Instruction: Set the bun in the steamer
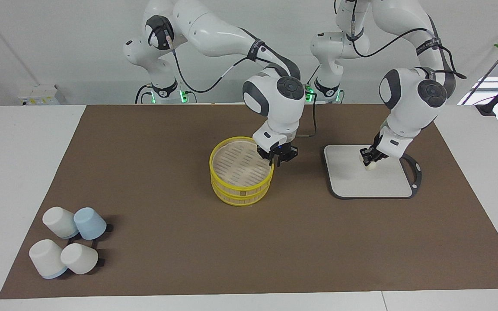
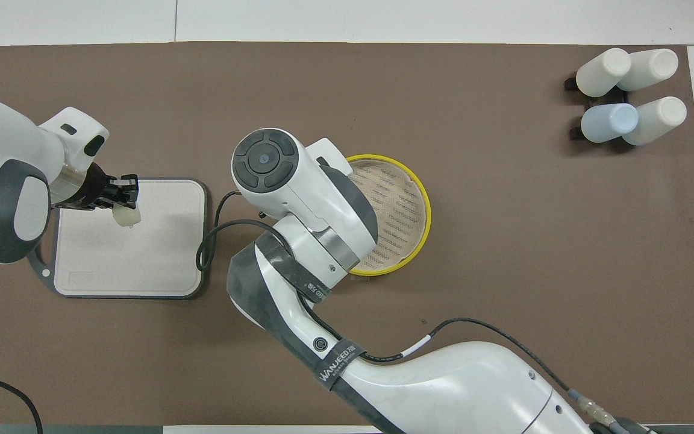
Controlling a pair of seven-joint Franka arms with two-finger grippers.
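The left hand [image 1: 369,160] pinches the bun [image 1: 370,165] between its fingertips. The bun hangs from the fingertips, its cream-white body poking out below them, over the grey board [image 1: 368,183]. In the facing view it sits above the board's pale surface, over the part of the board nearer the robots; it is held clear of the board. In the overhead view the same bun [image 2: 125,216] shows at the tip of the left hand [image 2: 119,196], inside the board's outline [image 2: 142,265].

The board lies on the brown mat [image 1: 188,129] toward the left arm's end of the desk, its dark rim and handle loop pointing to that end.

The steamer [image 1: 240,196] stands near the middle of the mat, well apart from the board. Its two yellow-rimmed tiers are stacked and the slatted floor [image 2: 398,208] of the top tier is bare. The right hand [image 1: 277,157] is at the steamer's rim on the side nearest the board, its fingers pressed on the yellow rim and pinching the edge of the basket. From above, the right arm's wrist covers that side of the steamer.

Four upturned cups [image 1: 68,246], three white and one pale blue, cluster near the corner of the mat at the right arm's end, by the desk edge farthest from the robots.
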